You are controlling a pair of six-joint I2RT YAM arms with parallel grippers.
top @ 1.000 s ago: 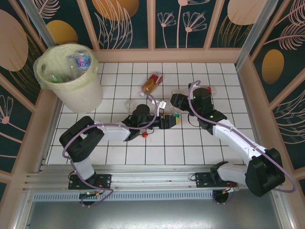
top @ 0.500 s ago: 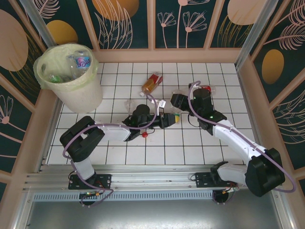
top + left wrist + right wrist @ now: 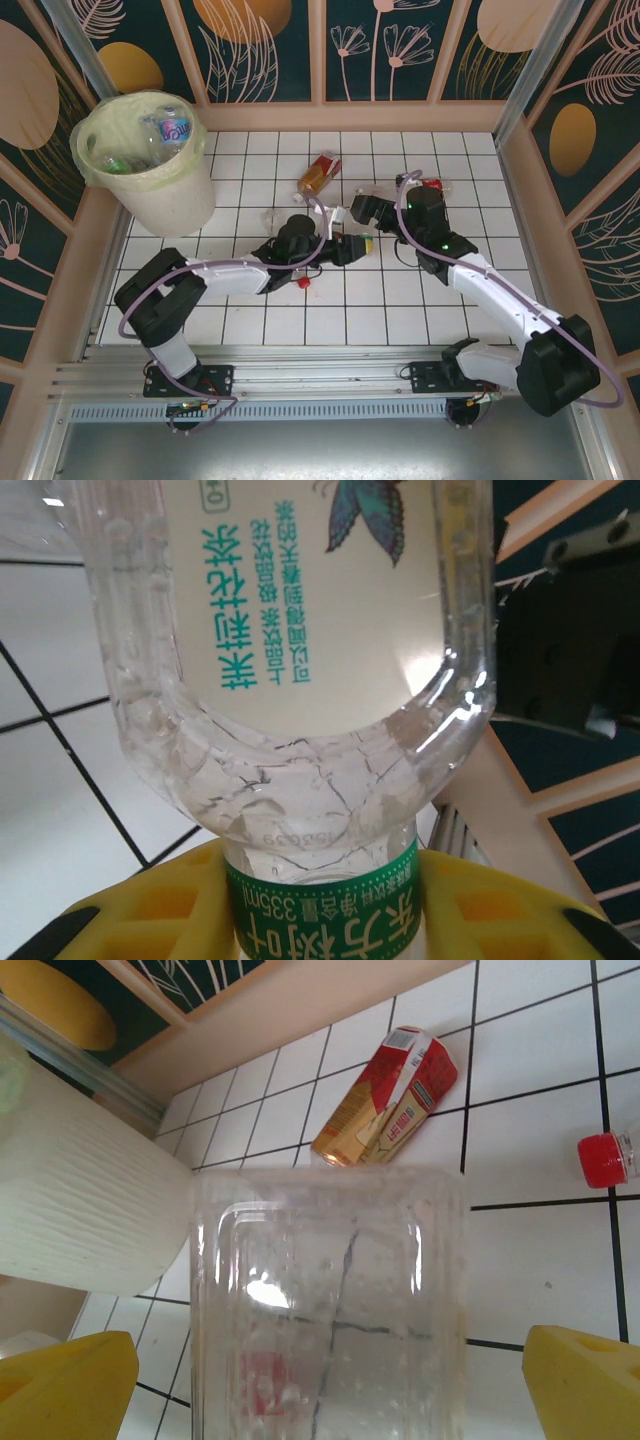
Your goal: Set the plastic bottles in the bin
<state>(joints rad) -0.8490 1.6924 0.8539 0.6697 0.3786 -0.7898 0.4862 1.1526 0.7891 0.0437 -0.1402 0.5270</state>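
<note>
Observing bottle (image 3: 300, 680) held above mid desk (image 3: 400, 310), between both tools. Noting left tool (image 3: 320, 900) clamping its green-banded neck. Finding right tool (image 3: 330, 1370) standing wide apart, straddling bottle's base, not touching it.

Bare white tiles (image 3: 250, 150) give passage from the bin (image 3: 165, 195) rightward along the back row as far as an amber bottle (image 3: 320, 172). Nearer and farther right, left arm (image 3: 225, 270) and right arm (image 3: 480, 280) block mid-table, the left gripper (image 3: 320, 900) clamping a green-banded bottle (image 3: 300, 630), the right gripper (image 3: 330, 1380) splayed around its other end. A clear bottle (image 3: 272, 218) lies between bin and arms.
</note>
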